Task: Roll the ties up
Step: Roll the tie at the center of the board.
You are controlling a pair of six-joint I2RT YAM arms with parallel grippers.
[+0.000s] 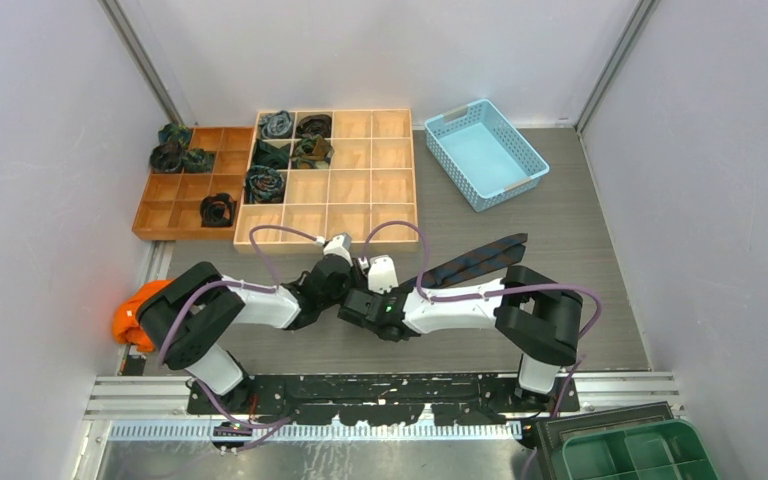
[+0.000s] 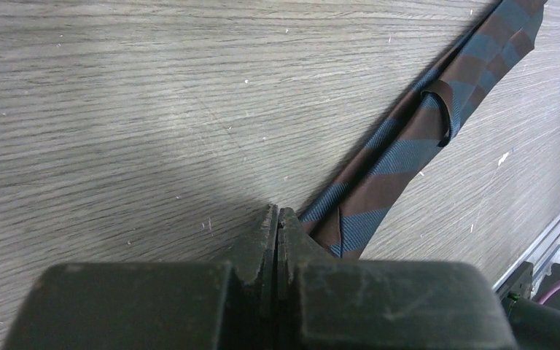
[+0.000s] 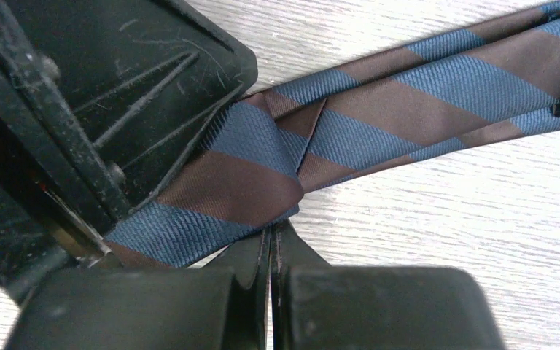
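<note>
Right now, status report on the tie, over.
Left gripper and right gripper shut, tips at folded end of striped tie; grip unclear. Tie flat on table, not yet rolled. No obstruction seen.

A small tray (image 1: pixel 165 190) is sitting at the far left of the table (image 1: pixel 570 225), and a big tray (image 1: pixel 360 185) is sitting just right of it. Rolled ties (image 1: pixel 265 185) are resting in some of their boxes. A basket (image 1: pixel 485 155) is sitting far right. One flat tie (image 1: pixel 475 258) is lying in the middle. An orange thing (image 1: pixel 130 315) is lying near left.
</note>
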